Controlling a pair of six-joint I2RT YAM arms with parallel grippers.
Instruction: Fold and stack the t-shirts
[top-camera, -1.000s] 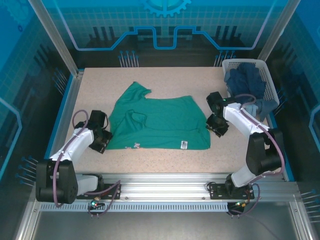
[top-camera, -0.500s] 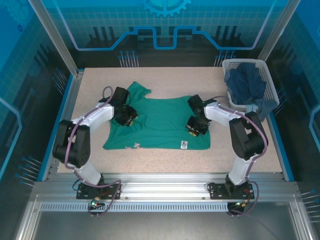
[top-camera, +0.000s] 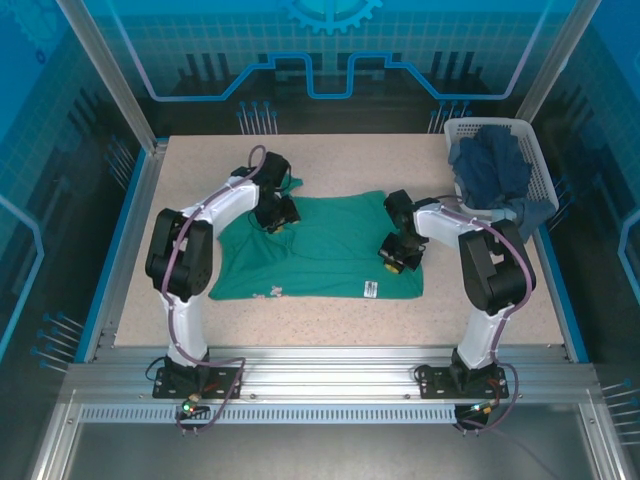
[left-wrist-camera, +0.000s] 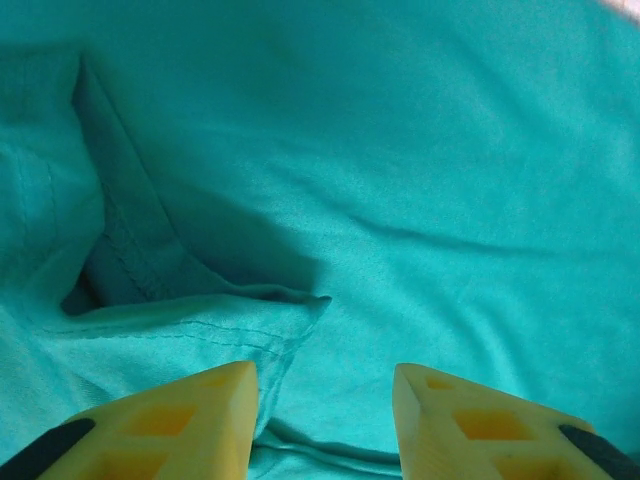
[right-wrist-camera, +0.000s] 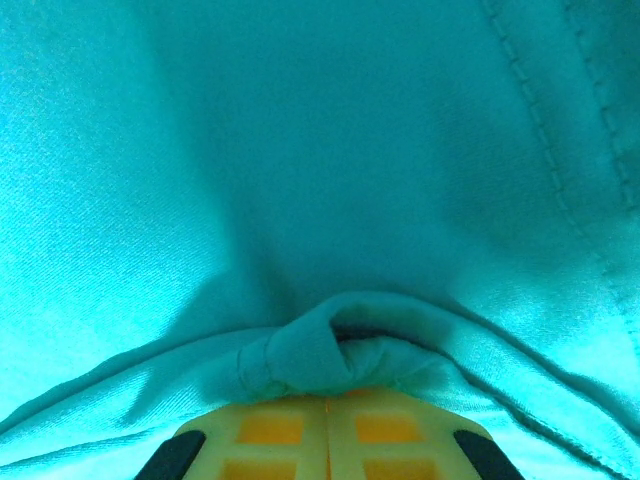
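teal shirt (top-camera: 330, 255) lies spread mid-table (top-camera: 330, 160), so it's the one being folded. right gripper (right-wrist-camera: 325, 410) is closed, pinching a bunch of cloth on the shirt's right side, probably to carry that side over. left gripper (left-wrist-camera: 320, 420) has jaws apart, poised over a sleeve fold (left-wrist-camera: 230, 310), gripping nothing. navy shirts (top-camera: 490, 165) sit in the basket (top-camera: 487, 122).
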